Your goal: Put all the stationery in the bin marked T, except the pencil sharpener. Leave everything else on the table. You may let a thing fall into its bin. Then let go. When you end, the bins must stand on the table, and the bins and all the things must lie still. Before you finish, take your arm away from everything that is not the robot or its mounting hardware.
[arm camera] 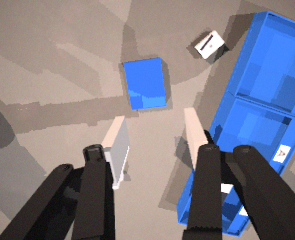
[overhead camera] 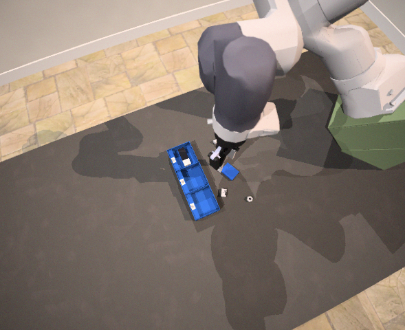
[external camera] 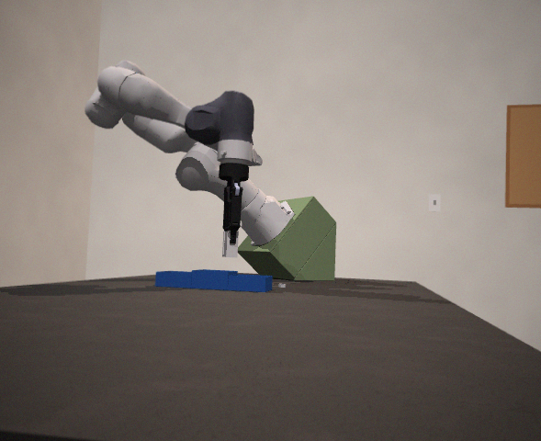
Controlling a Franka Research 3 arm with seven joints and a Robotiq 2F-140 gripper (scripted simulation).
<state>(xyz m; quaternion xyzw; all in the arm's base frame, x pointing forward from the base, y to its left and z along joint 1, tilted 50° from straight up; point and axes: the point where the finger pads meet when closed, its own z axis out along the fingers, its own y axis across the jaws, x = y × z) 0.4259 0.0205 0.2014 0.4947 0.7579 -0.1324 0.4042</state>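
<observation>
My gripper (overhead camera: 226, 161) (external camera: 230, 244) (arm camera: 156, 127) stands partly open, holding nothing, above the tabletop (overhead camera: 106, 248) (external camera: 261, 360) (arm camera: 62, 135).
I read "A" on the middle bin (overhead camera: 197, 177) (arm camera: 247, 127); the end bins' labels are illegible here. The black-and-white piece (overhead camera: 184, 156) lies in 1 end bin, nearest the tabletop's upper long edge in top view, long axis roughly square to that edge, white end away.

Exterior view: orange-brown framed board (external camera: 536, 156) mounted on far wall (external camera: 379, 71), right side; small pale switch plate (external camera: 430, 209) fixed left of it. Top view: tan stone-tiled floor (overhead camera: 138, 67) bordered by pale skirting (overhead camera: 106, 40) at far side.
</observation>
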